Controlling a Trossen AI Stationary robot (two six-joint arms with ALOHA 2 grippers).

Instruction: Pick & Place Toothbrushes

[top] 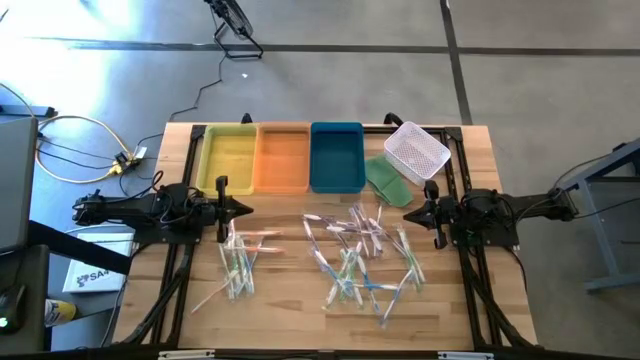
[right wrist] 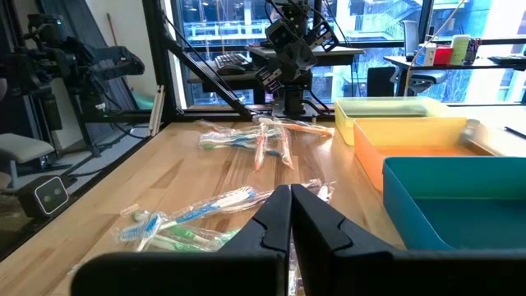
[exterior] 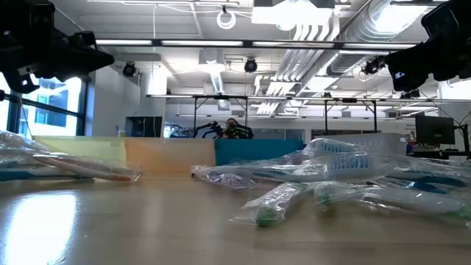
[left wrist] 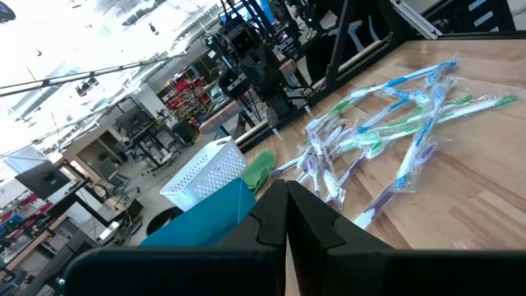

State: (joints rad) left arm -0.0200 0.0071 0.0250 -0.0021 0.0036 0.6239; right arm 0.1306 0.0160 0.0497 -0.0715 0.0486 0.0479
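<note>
High view first: both arms hover over the wooden counter [top: 280, 320], the left gripper [top: 246, 209] at about nine o'clock of the counter's middle and the right gripper [top: 410, 213] at about three o'clock, tips pointing toward each other. Each pair of fingers is clenched tight with nothing between them; the wrist views show the dark fingers [left wrist: 288, 215] of the left and the fingers [right wrist: 290, 215] of the right pressed together. The toothbrushes [top: 360, 255], thin sticks in clear wrappers with green, blue, white and pink handles, lie loose on the counter in two heaps: a big tangle from the centre toward five o'clock, just below the right gripper, and a smaller bunch [top: 238, 262] at about seven o'clock, just below the left gripper. Along the far edge, at twelve o'clock, three trays sit side by side: yellow tray [top: 228, 158], orange tray [top: 283, 157] and blue tray [top: 336, 157]. A white mesh basket [top: 416, 151] stands tilted at about one o'clock, with a green cloth [top: 385, 181] lying beside it. From the low view, wrapped brushes sprawl across the foreground.
</note>
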